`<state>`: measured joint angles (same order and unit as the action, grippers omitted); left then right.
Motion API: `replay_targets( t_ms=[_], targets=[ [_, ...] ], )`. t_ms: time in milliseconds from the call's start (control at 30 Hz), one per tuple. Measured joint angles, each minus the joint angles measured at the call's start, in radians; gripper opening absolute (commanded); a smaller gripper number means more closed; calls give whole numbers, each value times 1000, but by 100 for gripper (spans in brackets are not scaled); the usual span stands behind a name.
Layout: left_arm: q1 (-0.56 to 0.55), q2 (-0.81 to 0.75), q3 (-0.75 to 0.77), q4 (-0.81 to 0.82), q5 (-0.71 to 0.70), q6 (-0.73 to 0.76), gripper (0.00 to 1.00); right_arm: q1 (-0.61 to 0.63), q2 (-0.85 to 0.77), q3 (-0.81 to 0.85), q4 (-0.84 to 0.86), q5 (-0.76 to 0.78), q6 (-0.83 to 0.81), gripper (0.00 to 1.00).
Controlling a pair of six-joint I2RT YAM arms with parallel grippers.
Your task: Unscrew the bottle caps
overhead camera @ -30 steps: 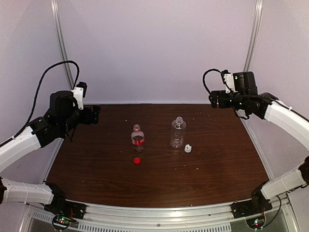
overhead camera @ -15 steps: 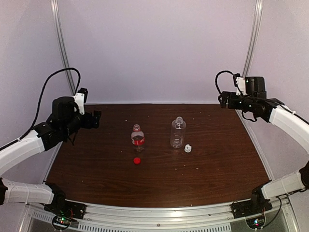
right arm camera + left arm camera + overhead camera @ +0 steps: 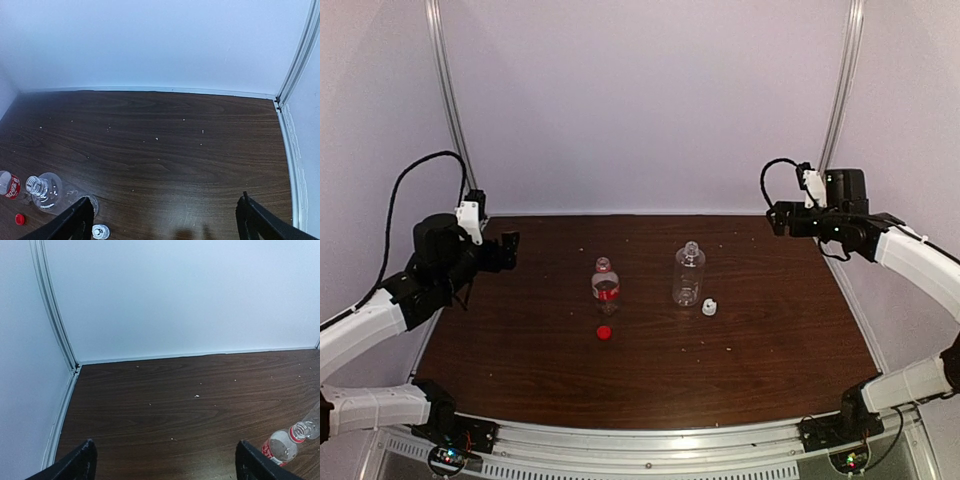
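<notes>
The shorter bottle with a red label band (image 3: pixel 605 287) stands uncapped at mid-table, its red cap (image 3: pixel 604 332) lying in front of it. The taller unlabelled bottle (image 3: pixel 688 274) stands to its right, uncapped, with the white cap (image 3: pixel 709 308) beside its base. My left gripper (image 3: pixel 507 250) is open and empty, raised at the far left. My right gripper (image 3: pixel 776 218) is open and empty, raised at the far right. The right wrist view shows both bottles (image 3: pixel 45 189), the red cap (image 3: pixel 19 218) and the white cap (image 3: pixel 100 231). The left wrist view shows the labelled bottle (image 3: pixel 282 444).
The dark wooden table (image 3: pixel 650 370) is bounded by white walls at the back and sides, with metal corner rails (image 3: pixel 450 120). Small white crumbs dot the table (image 3: pixel 197 396).
Both arms have drawn back outward from the middle, the left one lowering toward the left edge and the right one shifting right. Bottles and caps have not moved.
</notes>
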<state>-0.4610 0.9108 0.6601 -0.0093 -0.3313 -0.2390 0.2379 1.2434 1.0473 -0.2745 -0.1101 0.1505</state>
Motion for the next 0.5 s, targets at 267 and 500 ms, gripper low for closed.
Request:
replay_targets(
  t_ms=[267,500],
  targets=[
    [0,-31,-28,26,45,-1,98,0,-39,-31,28,-11,-18,100],
    [0,-121,-31,21,58,3,98,0,-101,-57,44,-11,-21,100]
  ],
)
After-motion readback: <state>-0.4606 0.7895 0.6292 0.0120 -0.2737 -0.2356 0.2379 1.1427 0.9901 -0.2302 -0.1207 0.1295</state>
